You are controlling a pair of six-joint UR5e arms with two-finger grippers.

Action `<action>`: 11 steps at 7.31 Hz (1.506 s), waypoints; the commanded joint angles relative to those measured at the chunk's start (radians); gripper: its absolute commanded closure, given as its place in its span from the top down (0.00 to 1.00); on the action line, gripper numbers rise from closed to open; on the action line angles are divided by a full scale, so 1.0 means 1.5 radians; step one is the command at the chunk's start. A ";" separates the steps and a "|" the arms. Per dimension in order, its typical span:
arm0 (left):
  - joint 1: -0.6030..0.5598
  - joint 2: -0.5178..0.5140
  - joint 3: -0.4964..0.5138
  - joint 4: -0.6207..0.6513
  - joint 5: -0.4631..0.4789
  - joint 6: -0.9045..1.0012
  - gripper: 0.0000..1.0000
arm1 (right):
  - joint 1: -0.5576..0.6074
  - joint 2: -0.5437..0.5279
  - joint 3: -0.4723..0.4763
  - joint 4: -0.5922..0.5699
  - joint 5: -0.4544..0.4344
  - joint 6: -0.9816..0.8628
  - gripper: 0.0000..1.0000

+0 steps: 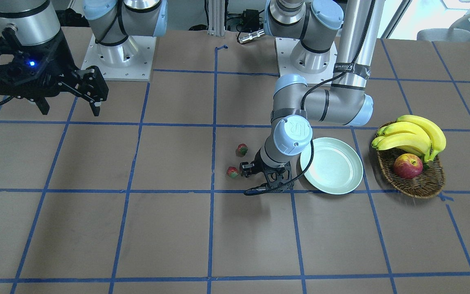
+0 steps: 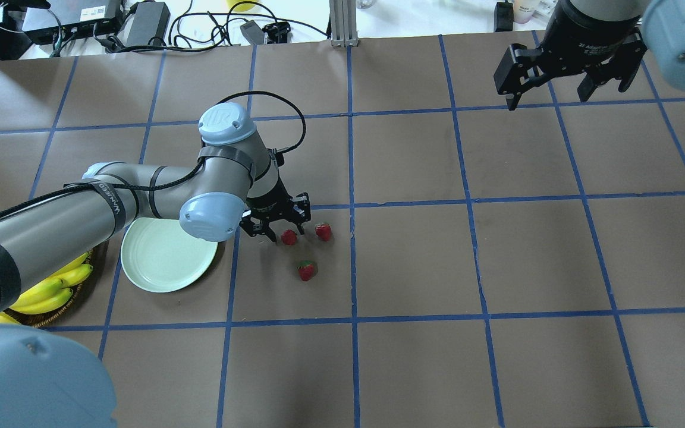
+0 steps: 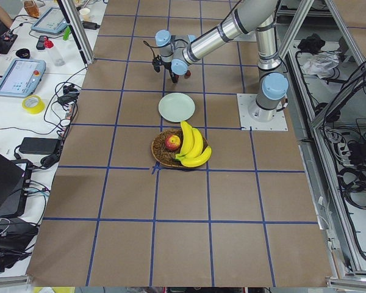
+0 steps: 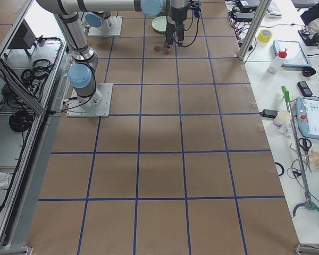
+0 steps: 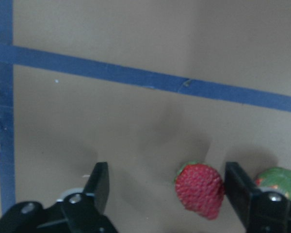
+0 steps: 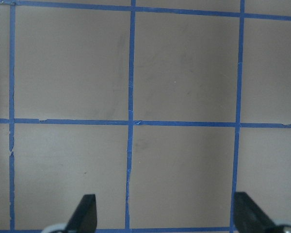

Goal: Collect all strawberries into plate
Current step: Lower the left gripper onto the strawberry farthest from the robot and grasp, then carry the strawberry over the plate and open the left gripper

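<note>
Three strawberries lie on the brown table right of the plate in the overhead view: one (image 2: 288, 237) between my left gripper's fingers, one (image 2: 323, 231) just beyond them, one (image 2: 307, 270) nearer the robot. My left gripper (image 2: 286, 230) is open and low over the table. In the left wrist view the gripper (image 5: 167, 187) straddles one strawberry (image 5: 199, 189), which lies close to one finger; a second berry (image 5: 279, 182) lies outside it. The mint-green plate (image 2: 158, 261) is empty, beside the left arm. My right gripper (image 2: 547, 95) is open, empty and high at the far right.
A wicker basket (image 1: 412, 183) with bananas (image 1: 414, 136) and a red-yellow apple (image 1: 407, 166) stands beyond the plate (image 1: 337, 171). Blue tape lines grid the table. The front-facing view shows only two strawberries (image 1: 241, 150) (image 1: 232, 172).
</note>
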 commanded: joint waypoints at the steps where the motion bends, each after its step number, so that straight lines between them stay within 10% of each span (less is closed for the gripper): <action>1: 0.000 0.000 0.003 0.000 -0.001 0.006 0.00 | -0.001 -0.001 0.001 -0.001 0.027 0.001 1.00; 7: 0.010 0.047 0.073 -0.093 0.081 0.019 0.00 | 0.001 -0.002 0.004 -0.002 0.044 0.000 1.00; 11: 0.183 0.093 0.088 -0.202 0.144 0.222 0.00 | 0.001 -0.002 0.005 -0.002 0.044 -0.003 1.00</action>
